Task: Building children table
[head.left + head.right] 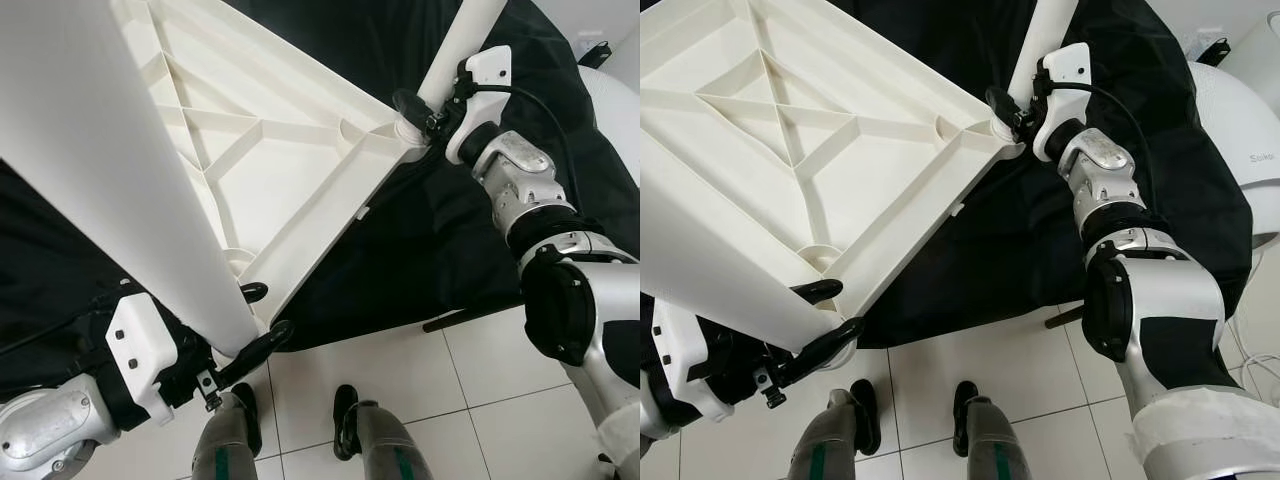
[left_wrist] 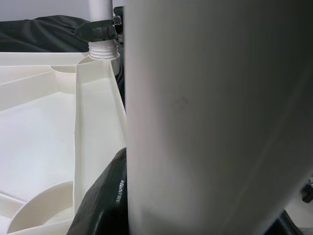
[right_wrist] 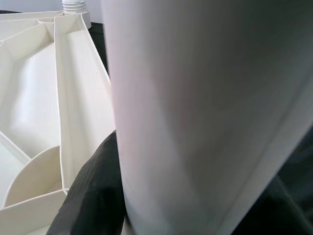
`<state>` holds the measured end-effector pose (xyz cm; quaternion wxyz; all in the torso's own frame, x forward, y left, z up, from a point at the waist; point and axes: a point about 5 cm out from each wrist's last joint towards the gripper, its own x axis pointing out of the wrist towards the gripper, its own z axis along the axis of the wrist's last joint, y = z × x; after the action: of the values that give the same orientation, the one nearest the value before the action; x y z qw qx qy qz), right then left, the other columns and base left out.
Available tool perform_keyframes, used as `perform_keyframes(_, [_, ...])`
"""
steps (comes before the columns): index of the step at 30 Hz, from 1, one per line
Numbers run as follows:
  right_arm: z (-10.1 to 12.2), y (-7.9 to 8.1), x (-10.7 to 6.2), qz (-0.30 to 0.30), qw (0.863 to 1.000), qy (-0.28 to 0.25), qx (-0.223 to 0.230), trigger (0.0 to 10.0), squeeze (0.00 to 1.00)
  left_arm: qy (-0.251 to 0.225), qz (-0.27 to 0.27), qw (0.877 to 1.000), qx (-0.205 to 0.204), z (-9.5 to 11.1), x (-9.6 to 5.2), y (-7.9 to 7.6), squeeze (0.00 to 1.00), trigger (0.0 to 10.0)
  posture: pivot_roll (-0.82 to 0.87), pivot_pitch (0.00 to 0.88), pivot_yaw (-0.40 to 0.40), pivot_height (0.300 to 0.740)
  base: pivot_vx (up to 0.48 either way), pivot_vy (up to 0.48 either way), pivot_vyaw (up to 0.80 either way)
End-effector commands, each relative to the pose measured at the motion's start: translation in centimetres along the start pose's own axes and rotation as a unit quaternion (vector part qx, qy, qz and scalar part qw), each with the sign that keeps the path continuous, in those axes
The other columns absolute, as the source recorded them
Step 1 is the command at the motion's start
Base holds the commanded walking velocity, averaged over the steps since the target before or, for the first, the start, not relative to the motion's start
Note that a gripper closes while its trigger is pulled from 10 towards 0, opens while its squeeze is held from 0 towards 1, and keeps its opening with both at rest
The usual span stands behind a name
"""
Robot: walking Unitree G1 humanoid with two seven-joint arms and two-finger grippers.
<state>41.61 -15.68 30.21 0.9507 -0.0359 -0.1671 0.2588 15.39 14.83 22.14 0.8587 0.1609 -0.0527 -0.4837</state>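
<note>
While each end effector [image 1: 262, 318] [image 1: 418, 112] clamps a smooth round leg [image 1: 100, 170] [image 1: 462, 40], the ribbed tabletop [image 1: 270, 170] tilts.

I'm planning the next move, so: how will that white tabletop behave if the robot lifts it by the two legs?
The tabletop is probably stiff: ribs crisscross its underside. It looks like thin hollow plastic, so likely light for its size. Its smooth round legs may slip or twist in the fingers; the left gripper and right gripper each grasp one at a corner.
</note>
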Motion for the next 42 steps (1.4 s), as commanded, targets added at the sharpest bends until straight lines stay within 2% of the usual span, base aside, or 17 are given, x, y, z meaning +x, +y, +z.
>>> perform_keyframes(1, [-0.8, 0.1, -0.1, 0.004, 1.000, 0.021, 0.017, 10.0, 0.00, 0.084, -0.025, 0.992, -0.086, -3.1, 0.0, -0.9, 0.00, 10.0, 0.05, 0.409, -0.088, 0.740, 0.000, 0.000, 0.00])
perform_keyframes(7, [-0.6, -0.4, -0.5, -0.002, 1.000, 0.018, 0.016, 10.0, 0.00, 0.091, -0.015, 0.992, -0.083, -3.3, -0.3, -0.4, 0.00, 10.0, 0.04, 0.410, -0.080, 0.740, 0.000, 0.000, 0.00])
perform_keyframes(17, [-1.2, -1.3, -1.5, 0.005, 1.000, 0.025, 0.017, 10.0, 0.00, 0.115, 0.031, 0.991, -0.065, -4.3, -1.3, 2.3, 0.00, 10.0, 0.04, 0.411, -0.065, 0.740, 0.000, 0.000, 0.00])
perform_keyframes(21, [-1.4, -1.4, -1.8, 0.008, 0.999, 0.026, 0.020, 10.0, 0.00, 0.120, 0.038, 0.990, -0.062, -4.6, -1.5, 2.8, 0.00, 10.0, 0.03, 0.410, -0.062, 0.740, 0.000, 0.000, 0.00])
perform_keyframes(23, [-1.7, -1.7, -2.3, 0.014, 0.999, 0.030, 0.015, 10.0, 0.00, 0.127, 0.055, 0.989, -0.060, -5.0, -1.9, 3.7, 0.00, 10.0, 0.03, 0.408, -0.055, 0.740, 0.000, 0.000, 0.00])
perform_keyframes(26, [-1.9, -1.9, -2.6, 0.014, 0.999, 0.031, 0.013, 10.0, 0.00, 0.132, 0.063, 0.988, -0.056, -5.3, -2.1, 4.3, 0.00, 10.0, 0.02, 0.406, -0.043, 0.740, 0.000, 0.000, 0.00])
perform_keyframes(27, [-2.0, -2.4, -3.2, 0.015, 0.999, 0.030, 0.013, 10.0, 0.00, 0.140, 0.075, 0.986, -0.048, -5.8, -2.5, 5.3, 0.00, 10.0, 0.02, 0.404, -0.038, 0.740, 0.000, 0.000, 0.00])
perform_keyframes(28, [-2.0, -2.4, -3.2, 0.015, 0.999, 0.030, 0.013, 10.0, 0.00, 0.140, 0.075, 0.986, -0.048, -5.8, -2.5, 5.3, 0.00, 10.0, 0.02, 0.404, -0.038, 0.740, 0.000, 0.000, 0.00])
perform_keyframes(32, [-2.5, -3.0, -4.2, 0.014, 0.999, 0.026, 0.016, 10.0, 0.00, 0.149, 0.100, 0.983, -0.036, -6.4, -3.0, 7.2, 0.00, 10.0, 0.01, 0.393, -0.027, 0.740, 0.000, 0.000, 0.00])
perform_keyframes(42, [-3.9, -2.9, -5.7, 0.023, 0.999, 0.013, 0.027, 10.0, 0.00, 0.131, 0.160, 0.978, -0.023, -6.6, -2.9, 10.0, 0.00, 10.0, 0.00, 0.368, -0.024, 0.740, 0.000, 0.000, 0.00])
